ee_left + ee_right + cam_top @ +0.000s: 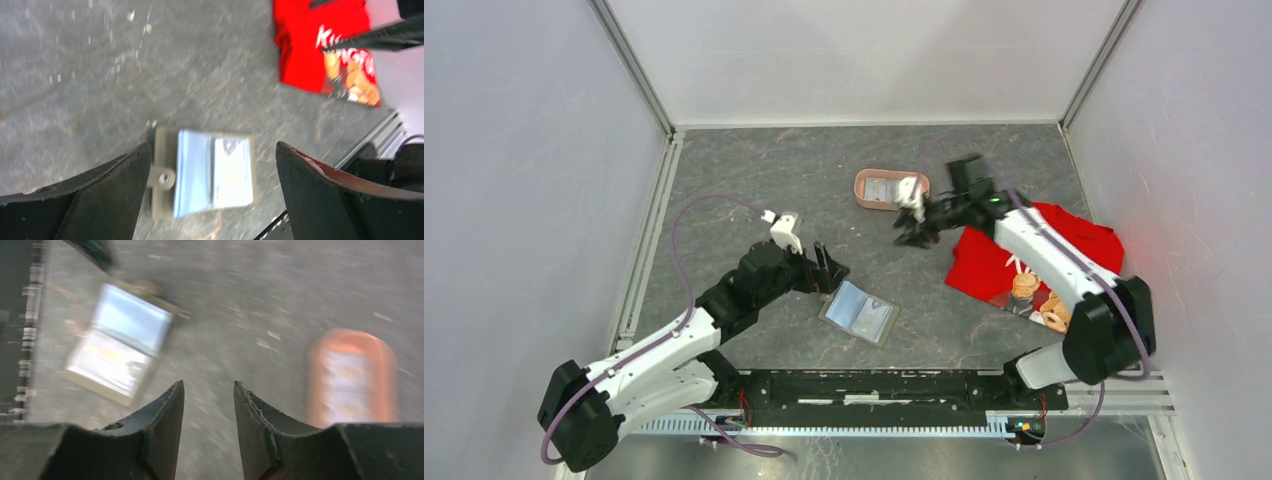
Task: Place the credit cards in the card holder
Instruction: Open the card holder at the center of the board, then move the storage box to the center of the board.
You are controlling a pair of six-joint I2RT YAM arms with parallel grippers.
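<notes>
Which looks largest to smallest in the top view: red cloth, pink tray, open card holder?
Largest: red cloth.
Then the card holder and the pink tray: they look about alike, so no ranking between them.

Only a scrap of lettering can be read
White letters beginning "KU" stand on the red cloth (305,55) at the right edge of the table (100,75), the rest too blurred; the card (232,172) in the open card holder (162,145) bears a small dark mark, unreadable
</notes>
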